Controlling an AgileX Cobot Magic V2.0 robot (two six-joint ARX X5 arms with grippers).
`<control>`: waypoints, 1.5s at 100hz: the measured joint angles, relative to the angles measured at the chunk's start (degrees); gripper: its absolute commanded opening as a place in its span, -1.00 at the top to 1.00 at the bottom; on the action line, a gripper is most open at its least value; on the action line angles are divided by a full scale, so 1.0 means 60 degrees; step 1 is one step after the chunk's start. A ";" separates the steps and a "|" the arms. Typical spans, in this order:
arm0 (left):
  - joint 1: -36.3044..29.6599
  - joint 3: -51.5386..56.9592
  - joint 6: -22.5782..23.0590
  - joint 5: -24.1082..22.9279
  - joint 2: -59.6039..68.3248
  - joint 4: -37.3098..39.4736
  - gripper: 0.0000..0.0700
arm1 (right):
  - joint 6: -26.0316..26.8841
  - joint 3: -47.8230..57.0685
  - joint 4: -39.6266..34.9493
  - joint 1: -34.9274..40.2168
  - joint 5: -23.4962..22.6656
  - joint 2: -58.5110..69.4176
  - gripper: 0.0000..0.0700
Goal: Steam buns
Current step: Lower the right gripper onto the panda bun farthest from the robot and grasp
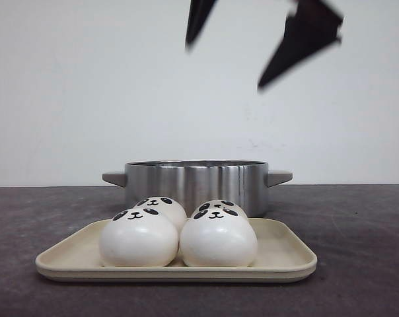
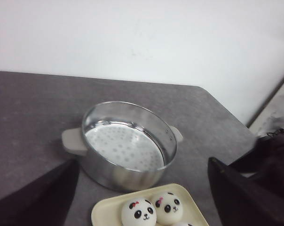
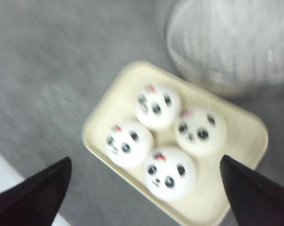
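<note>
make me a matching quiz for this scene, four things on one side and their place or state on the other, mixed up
Things:
1. four white panda-face buns
2. round stainless steel steamer pot
3. cream rectangular plastic tray
4. right gripper

Place or state:
A. behind the tray, nothing inside on its perforated plate
B. open, held above the buns
C. at the near edge of the grey table, carrying the buns
D. clustered two by two, touching one another

Pairs: 1-D, 2-A, 3-C, 4-B
</note>
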 measured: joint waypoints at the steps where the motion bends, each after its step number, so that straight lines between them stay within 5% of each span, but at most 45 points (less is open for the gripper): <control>1: -0.0018 0.0000 0.0000 0.0000 0.0000 -0.0015 -0.44 | 0.0004 0.0000 -0.0011 0.0000 0.0004 0.0091 -0.83; 31: -0.0430 0.0000 0.0000 0.0000 0.0000 -0.0146 -0.44 | 0.0222 0.0000 0.0346 -0.0051 0.0066 0.2433 -0.82; 72: -0.0692 0.0000 0.0000 0.0000 0.0000 -0.0146 -0.44 | 0.0244 0.0000 0.1905 -0.0281 0.1661 0.3632 -0.78; 102: -0.0747 0.0000 0.0000 0.0000 0.0000 -0.0321 -0.44 | 0.0317 0.0015 0.1949 -0.0452 0.1089 0.4302 -0.75; 109: -0.0747 0.0000 0.0000 0.0000 0.0000 -0.0324 -0.44 | 0.0324 0.0025 0.1945 -0.0448 0.1140 0.4368 -0.57; 117: -0.0747 0.0000 0.0007 0.0000 0.0000 -0.0324 -0.44 | 0.0353 0.0029 0.1916 -0.0448 0.1115 0.4368 -0.14; 129: -0.0747 0.0000 0.0073 0.0000 0.0000 -0.0328 -0.44 | 0.0408 0.0029 0.1912 -0.0452 0.1082 0.4368 1.00; 150: -0.0747 0.0000 0.0149 0.0000 0.0000 -0.0335 -0.44 | 0.0415 0.0047 0.1555 -0.0401 0.0947 0.4248 0.98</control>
